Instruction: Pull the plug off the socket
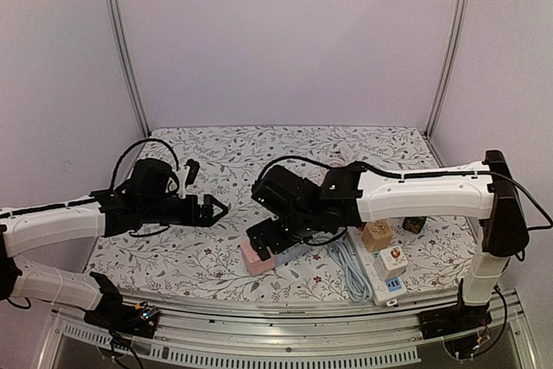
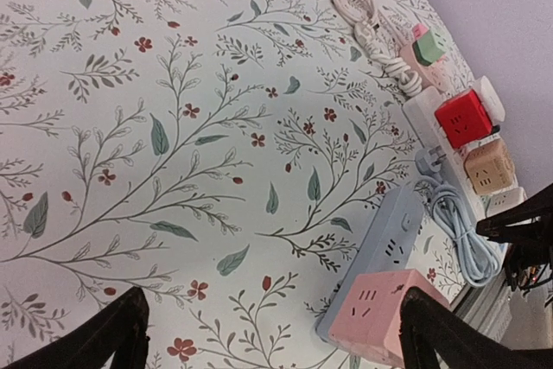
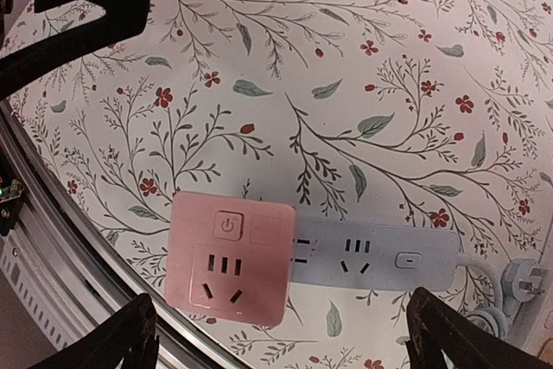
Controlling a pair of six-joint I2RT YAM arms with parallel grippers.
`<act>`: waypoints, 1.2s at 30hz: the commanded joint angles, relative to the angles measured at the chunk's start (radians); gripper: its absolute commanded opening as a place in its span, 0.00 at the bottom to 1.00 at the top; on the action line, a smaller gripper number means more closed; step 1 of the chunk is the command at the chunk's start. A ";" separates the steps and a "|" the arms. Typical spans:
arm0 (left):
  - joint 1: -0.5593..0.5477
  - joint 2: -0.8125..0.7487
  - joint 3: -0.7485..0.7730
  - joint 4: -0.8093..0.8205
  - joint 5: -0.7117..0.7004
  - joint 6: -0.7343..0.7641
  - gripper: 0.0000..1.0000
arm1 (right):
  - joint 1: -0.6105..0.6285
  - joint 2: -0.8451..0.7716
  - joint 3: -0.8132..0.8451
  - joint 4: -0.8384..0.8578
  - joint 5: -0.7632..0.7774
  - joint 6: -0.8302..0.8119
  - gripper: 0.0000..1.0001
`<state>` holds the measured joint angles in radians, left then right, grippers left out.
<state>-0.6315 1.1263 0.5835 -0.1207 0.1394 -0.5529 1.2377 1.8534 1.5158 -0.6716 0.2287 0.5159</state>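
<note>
Overhead, two white-and-black robot arms reach inward over a floral-patterned surface [image 1: 285, 144]. The task's thing, a pink cube plug [image 3: 229, 257], is seated on one end of a grey-blue socket strip [image 3: 371, 257]. The strip lies flat near the front edge of the surface, close to the middle.

The right pincer [image 3: 281, 326] hangs directly above plug and strip, pointing down. Its two dark fingers are spread wide apart and hold nothing. In its wrist view the plug lies nearer the left finger and the strip runs toward the right one. The right arm stretches across from its base at the right, elbow bent, wrist tipped downward.

The left pincer [image 2: 276, 330] hovers just to the left of the plug, angled toward it, fingers likewise apart and empty. The left arm lies low, extended toward the centre. A second, white strip [image 2: 421, 108] carrying other cube adapters lies well apart to the right.

The step in hand appears to be the approach, since nothing is gripped and the plug is not yet out. The next move probably calls for the right pincer to go down onto the plug. It would close on the cube's sides and draw it straight off without tilting.
</note>
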 commanded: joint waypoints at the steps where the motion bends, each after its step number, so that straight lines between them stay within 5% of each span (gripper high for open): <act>1: 0.015 -0.027 -0.032 -0.018 -0.027 -0.018 0.99 | 0.014 0.088 0.070 -0.008 -0.019 0.022 0.99; 18: 0.015 -0.060 -0.068 -0.001 -0.021 -0.030 1.00 | 0.038 0.303 0.205 -0.051 -0.002 0.041 0.87; 26: 0.015 -0.054 -0.067 0.015 0.022 -0.065 1.00 | 0.038 0.311 0.202 -0.029 0.001 0.055 0.65; 31: 0.016 -0.053 -0.075 0.058 0.082 -0.131 0.99 | 0.038 0.252 0.131 0.081 0.001 0.042 0.47; 36: 0.015 -0.033 -0.096 0.103 0.184 -0.204 1.00 | 0.038 0.092 -0.062 0.335 -0.020 -0.001 0.45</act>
<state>-0.6296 1.0790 0.5175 -0.0650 0.2260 -0.6861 1.2716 2.0800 1.5707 -0.5568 0.2180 0.5564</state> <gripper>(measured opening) 0.995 0.625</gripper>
